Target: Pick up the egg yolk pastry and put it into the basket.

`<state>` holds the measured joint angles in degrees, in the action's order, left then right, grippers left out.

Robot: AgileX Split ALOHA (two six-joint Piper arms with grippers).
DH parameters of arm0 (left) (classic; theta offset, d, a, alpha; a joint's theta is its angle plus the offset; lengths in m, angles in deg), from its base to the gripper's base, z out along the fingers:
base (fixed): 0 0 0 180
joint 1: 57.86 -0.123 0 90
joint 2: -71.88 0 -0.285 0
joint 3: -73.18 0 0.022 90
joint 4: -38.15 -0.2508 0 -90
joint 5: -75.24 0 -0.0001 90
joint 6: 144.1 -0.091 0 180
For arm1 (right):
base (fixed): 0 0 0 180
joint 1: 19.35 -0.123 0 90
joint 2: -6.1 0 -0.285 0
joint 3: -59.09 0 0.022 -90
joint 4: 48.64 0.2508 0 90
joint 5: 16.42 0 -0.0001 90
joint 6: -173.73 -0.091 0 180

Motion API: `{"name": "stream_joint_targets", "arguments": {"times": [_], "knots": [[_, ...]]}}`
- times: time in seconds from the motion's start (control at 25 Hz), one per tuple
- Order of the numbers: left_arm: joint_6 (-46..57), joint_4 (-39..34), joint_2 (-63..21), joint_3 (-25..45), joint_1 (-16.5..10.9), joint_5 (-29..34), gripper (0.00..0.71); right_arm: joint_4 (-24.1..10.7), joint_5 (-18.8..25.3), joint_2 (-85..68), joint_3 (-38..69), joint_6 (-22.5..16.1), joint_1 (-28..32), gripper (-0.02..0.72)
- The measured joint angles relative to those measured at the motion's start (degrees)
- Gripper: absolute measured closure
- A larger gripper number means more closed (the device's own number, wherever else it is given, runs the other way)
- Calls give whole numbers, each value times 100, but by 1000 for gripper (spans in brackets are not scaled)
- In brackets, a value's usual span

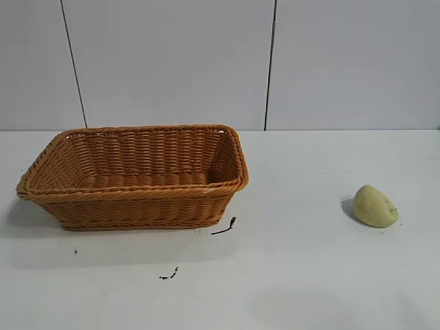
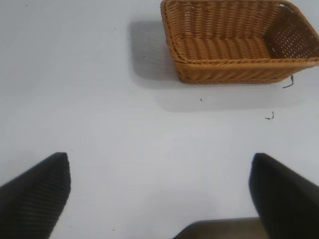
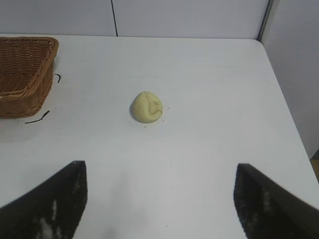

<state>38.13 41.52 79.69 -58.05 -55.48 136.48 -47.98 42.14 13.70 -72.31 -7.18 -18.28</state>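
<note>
The egg yolk pastry point(image 1: 375, 205) is a small pale yellow-green lump lying on the white table at the right; it also shows in the right wrist view point(image 3: 147, 106). The orange-brown wicker basket point(image 1: 137, 194) stands at the left, with nothing visible inside, and shows in the left wrist view point(image 2: 239, 62) and partly in the right wrist view point(image 3: 22, 74). My right gripper point(image 3: 159, 172) is open and empty, well short of the pastry. My left gripper point(image 2: 159, 162) is open and empty, well apart from the basket. Neither gripper shows in the exterior view.
Small black marks lie on the table in front of the basket point(image 1: 225, 227) point(image 1: 169, 275). A white panelled wall stands behind the table. The table's edge runs past the pastry in the right wrist view point(image 3: 284, 94).
</note>
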Motion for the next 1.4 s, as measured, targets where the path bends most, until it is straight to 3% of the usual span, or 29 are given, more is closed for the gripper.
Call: {"name": "stream_joint_targets", "arguments": {"times": [0.32,0.52,0.84,1.0,1.4], "knots": [[0,0,0,0,0,0,15,29,6,0,0,0,0,139],[0,0,0,0,0,0,15,82,30,394,0,0,-5,38],[0,0,0,0,0,0,15,83,-13,3266,-550,91,-5,17],[0,0,0,0,0,0,15,62,-256,4844,-1035,140,-5,17],[0,0,0,0,0,0,15,-67,-457,8102,-2925,135,-5,17]]}}
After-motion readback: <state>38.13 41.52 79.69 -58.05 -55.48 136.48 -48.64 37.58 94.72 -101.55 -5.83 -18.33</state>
